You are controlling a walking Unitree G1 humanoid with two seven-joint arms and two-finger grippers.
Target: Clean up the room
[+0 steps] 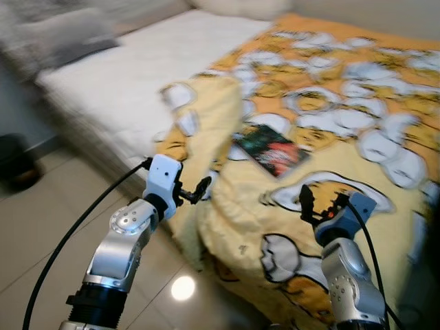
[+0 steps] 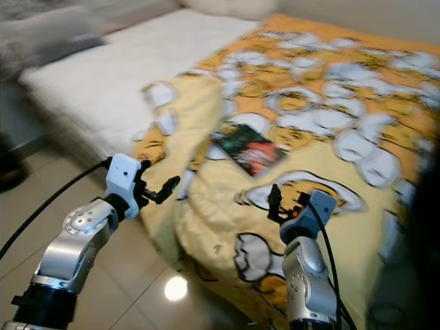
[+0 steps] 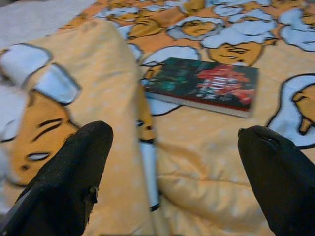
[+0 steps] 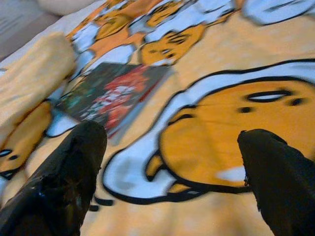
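**A:** So where was the book [image 1: 271, 150] when you watched it?

**B:** Lying flat on the blanket [image 1: 344, 110], out in the open, just past that big rumpled fold [image 1: 210, 117] near the edge of the bed [image 1: 110, 82]. Nothing on top of it. The robot stood at the bedside with both arms raised over the edge.

**A:** Were the grippers holding anything?

**B:** Nope. The left gripper [image 1: 196, 190] had its fingers spread wide, nothing between them, hovering off the hanging side of the blanket. The right gripper [image 1: 317, 201] was the same, fingers far apart and empty, above the blanket and short of the book. Both wrist cams pointed straight at it.

**A:** How would you have gone for it?

**B:** My guess: use the right one, since it had the clearer line, with no fold in the way. Come in low along one edge and slide a finger under the cover, because the bedding's soft and the book would sink if pressed from above. Pinching blanket along with it looked like the real risk. I'd keep the left one clear of that fold.
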